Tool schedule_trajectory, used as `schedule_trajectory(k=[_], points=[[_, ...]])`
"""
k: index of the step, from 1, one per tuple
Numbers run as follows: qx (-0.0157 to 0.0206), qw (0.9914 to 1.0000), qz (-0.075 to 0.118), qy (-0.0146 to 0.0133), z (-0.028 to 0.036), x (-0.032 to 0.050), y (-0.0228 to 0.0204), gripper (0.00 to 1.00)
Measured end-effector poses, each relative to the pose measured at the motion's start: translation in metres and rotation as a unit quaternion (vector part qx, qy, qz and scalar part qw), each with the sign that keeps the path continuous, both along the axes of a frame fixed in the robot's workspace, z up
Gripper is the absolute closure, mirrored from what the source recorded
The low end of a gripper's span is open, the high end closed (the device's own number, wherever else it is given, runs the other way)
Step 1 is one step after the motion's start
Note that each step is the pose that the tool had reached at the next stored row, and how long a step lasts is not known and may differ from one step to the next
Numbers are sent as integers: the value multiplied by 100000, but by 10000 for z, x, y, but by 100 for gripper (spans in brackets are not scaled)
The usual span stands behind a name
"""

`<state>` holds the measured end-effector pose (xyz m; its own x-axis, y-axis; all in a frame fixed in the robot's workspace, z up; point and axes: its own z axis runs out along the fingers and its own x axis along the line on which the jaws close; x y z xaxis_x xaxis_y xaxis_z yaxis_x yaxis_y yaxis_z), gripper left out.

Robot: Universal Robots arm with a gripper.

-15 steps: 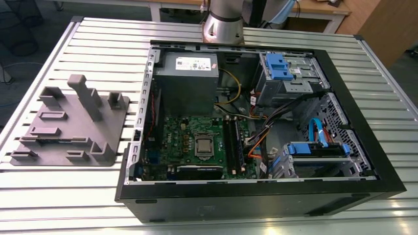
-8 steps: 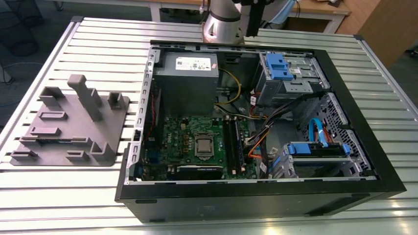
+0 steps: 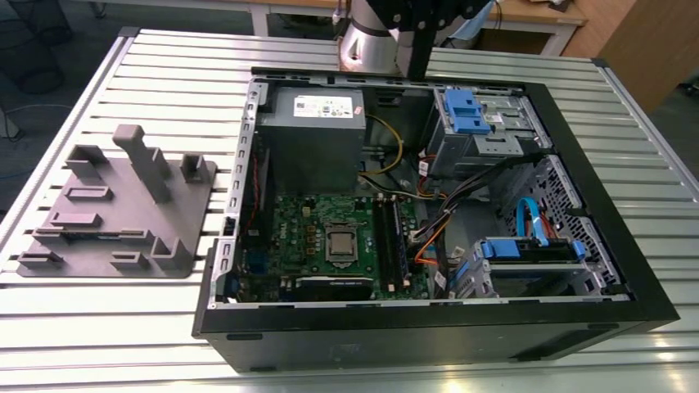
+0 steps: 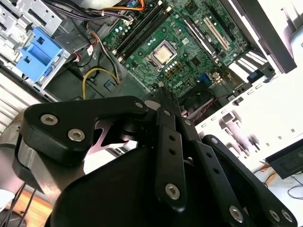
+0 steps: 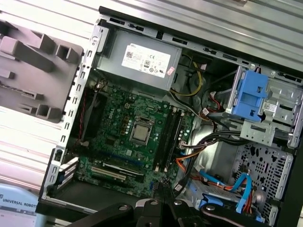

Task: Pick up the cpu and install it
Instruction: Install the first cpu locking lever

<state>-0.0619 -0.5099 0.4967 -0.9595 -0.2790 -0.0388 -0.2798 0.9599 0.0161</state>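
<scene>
The cpu (image 3: 340, 244) is a small silvery square lying flat in the socket in the middle of the green motherboard (image 3: 295, 225), inside the open computer case. Both wrist views show the cpu (image 4: 163, 53) (image 5: 140, 133) from above, with nothing on top of it. My gripper (image 4: 164, 92) (image 5: 164, 185) hangs well above the board, clear of the cpu, with its black fingers closed together and nothing between them. In the exterior view the arm (image 3: 399, 33) stands at the far edge of the case.
The black case (image 3: 437, 319) lies open on a slatted metal table (image 3: 175, 74). Inside are a grey power supply (image 3: 311, 123), blue drive brackets (image 3: 459, 110), loose cables (image 3: 437, 221) and long black memory sticks (image 3: 388, 237). A grey plastic fixture (image 3: 110, 213) sits at the exterior view's left.
</scene>
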Motion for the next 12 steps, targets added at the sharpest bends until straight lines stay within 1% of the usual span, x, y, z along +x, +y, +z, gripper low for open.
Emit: schedule_trajectory(k=[6,12], points=[[-3,100000,-148,3,-109,0,0,89],[-10,99994,-1069,6,-217,1,1,89]])
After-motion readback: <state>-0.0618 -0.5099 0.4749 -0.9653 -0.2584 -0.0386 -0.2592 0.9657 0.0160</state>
